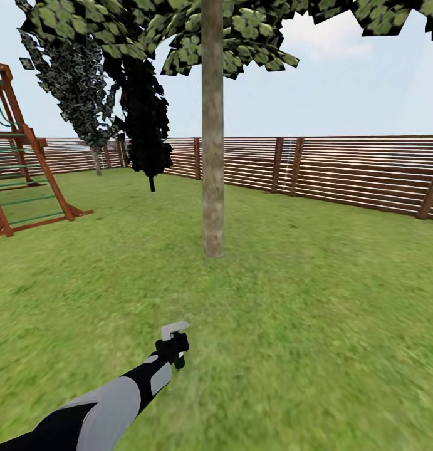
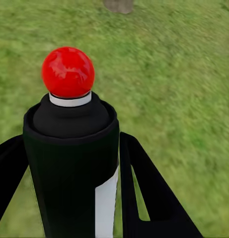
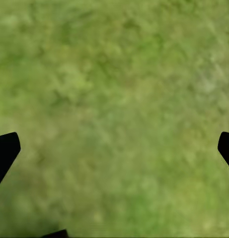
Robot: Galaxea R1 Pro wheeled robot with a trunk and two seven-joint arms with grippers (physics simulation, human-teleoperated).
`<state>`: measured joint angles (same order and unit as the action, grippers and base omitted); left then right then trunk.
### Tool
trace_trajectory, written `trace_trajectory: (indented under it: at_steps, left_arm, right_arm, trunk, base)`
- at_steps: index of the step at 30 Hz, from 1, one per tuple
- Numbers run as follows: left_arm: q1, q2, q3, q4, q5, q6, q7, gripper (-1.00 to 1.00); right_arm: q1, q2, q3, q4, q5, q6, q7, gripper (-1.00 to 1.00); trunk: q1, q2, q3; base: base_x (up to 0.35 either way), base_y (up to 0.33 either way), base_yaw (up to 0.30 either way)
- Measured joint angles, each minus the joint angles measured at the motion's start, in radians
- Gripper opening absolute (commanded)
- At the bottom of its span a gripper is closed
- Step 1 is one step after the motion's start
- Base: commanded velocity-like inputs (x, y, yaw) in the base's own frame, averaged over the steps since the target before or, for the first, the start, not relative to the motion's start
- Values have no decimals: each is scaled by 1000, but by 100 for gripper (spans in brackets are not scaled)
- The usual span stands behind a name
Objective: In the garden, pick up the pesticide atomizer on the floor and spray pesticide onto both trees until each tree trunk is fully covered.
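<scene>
The left arm [image 1: 109, 401] enters the head view from the lower left corner and reaches forward and slightly right over the lawn [image 1: 316, 300], its forearm black with grey panels, ending in the left gripper [image 1: 173, 346] low over the grass. In the left wrist view the two black fingers [image 2: 144, 198] stand on either side of the pesticide atomizer [image 2: 72, 163], a near-black cylinder with a white stripe down its side, a white collar and a glossy red ball cap [image 2: 68, 72]; the fingers press against its body, so the left gripper is clamped on the bottle. In the head view the bottle is mostly masked by the gripper, with only a dark stub below it and a pale grey piece above. The tree trunk [image 1: 212, 125], mottled grey-brown and upright, stands ahead of the gripper and well apart from it; its base [image 2: 118, 5] is cut off at the far edge of the left wrist view. Its crown [image 1: 241, 31] is cropped by the frame. The right gripper [image 3: 114, 148] looks down at blurred grass, only the two black fingertips [image 3: 4, 151] visible at opposite edges, spread wide with nothing between them. A slatted wooden fence [image 1: 341, 169] bounds the lawn behind; a wooden playset [image 1: 22, 169] stands at far left, partly cut off, and dark conifers [image 1: 144, 119] stand near the fence. Open grass lies all round the trunk.
</scene>
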<state>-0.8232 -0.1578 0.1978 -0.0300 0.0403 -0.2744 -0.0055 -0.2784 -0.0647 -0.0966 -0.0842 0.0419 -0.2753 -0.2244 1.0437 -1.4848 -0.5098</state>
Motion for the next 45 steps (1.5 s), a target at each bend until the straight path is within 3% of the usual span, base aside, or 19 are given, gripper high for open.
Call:
trace_trajectory:
  at_steps: [2,6,9,45]
  left_arm:
    - [0,0,0,0,0,0,0,-100]
    - [0,0,0,0,0,0,0,-100]
    - [0,0,0,0,0,0,0,-100]
    - [0,2,-1,-2,-1,-3,4,-100]
  right_arm:
    - [0,-6,0,-3,1,-1,-2,100]
    - [0,-68,-2,-27,0,-1,-4,100]
    - [0,-86,-2,-39,0,-1,-4,100]
    - [0,-81,-1,-11,-2,2,5,100]
  trunk:
    - [0,0,0]
    - [0,0,0]
    - [0,0,0]
    - [0,0,0]
  base:
    - [350,0,0]
    - [350,0,0]
    - [350,0,0]
    - [334,0,0]
